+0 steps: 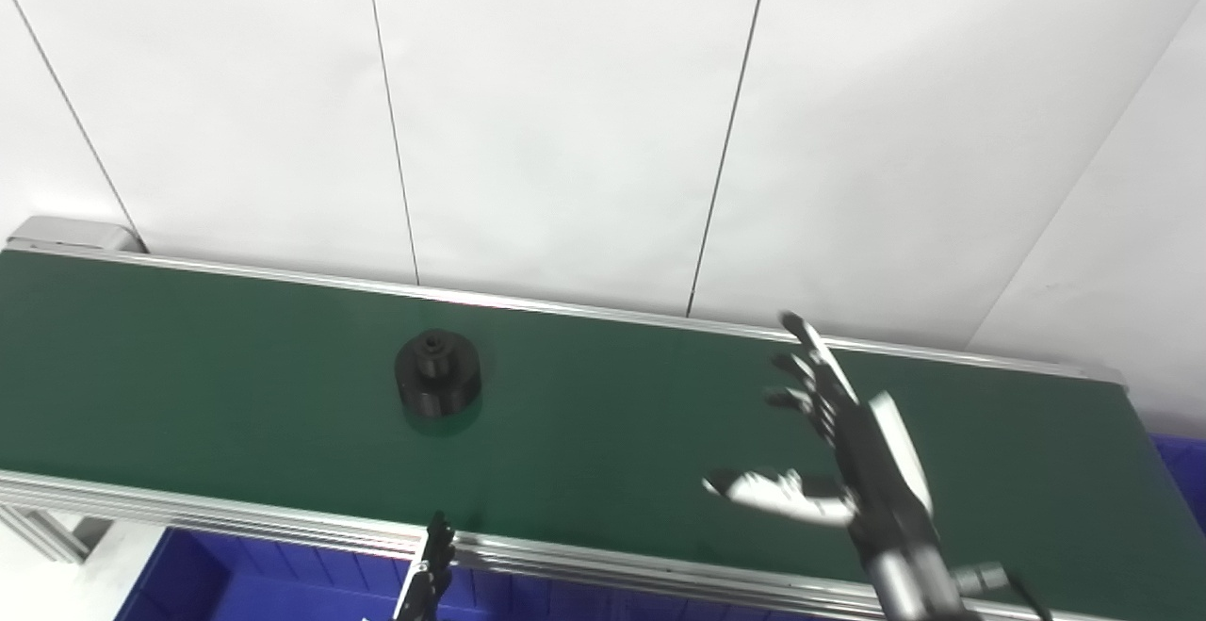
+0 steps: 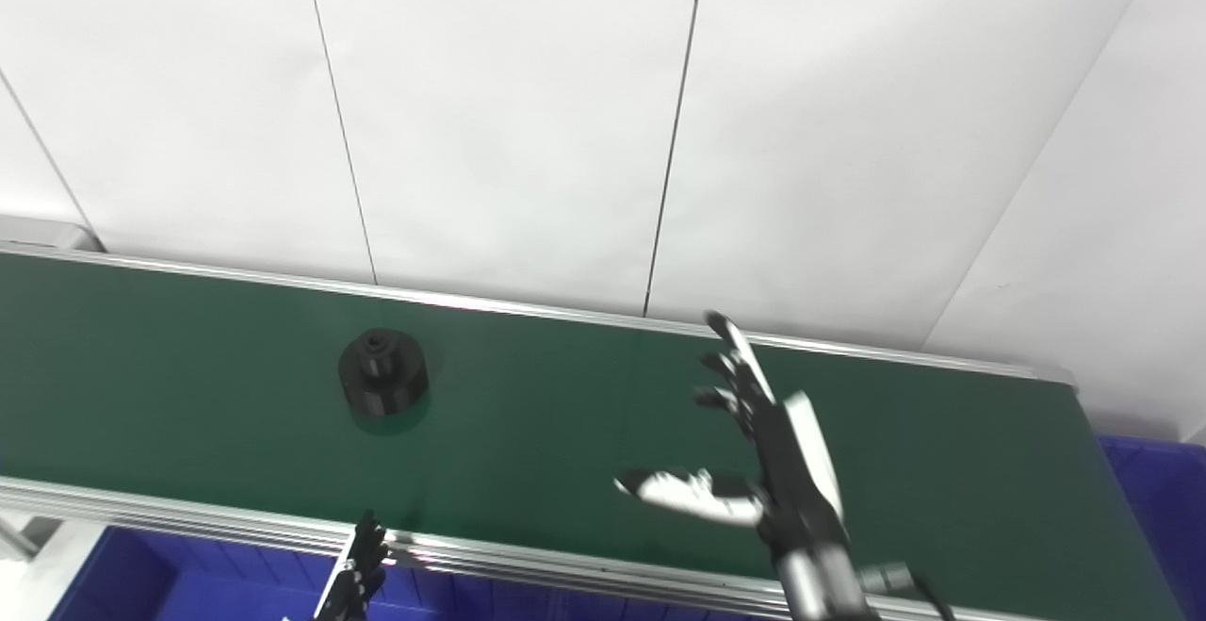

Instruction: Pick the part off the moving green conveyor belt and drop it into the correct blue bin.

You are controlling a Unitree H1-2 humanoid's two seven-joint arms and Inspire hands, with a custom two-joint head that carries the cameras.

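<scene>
One black part (image 1: 437, 373) sat on the green belt (image 1: 612, 423), well left of the right hand (image 1: 848, 442), fingers spread, empty. Left hand (image 1: 429, 579) barely showed; grip unclear.

Belt (image 1: 612, 414) bare between part (image 1: 438, 373) and right end | far edge walled by white panels (image 1: 565, 112) | near edge railed, blue bins (image 1: 236, 583) below.

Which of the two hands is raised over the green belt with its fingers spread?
The right hand, black and white, open above the green conveyor belt. Only the fingertips of the left hand show, low at the belt's near rail.
</scene>
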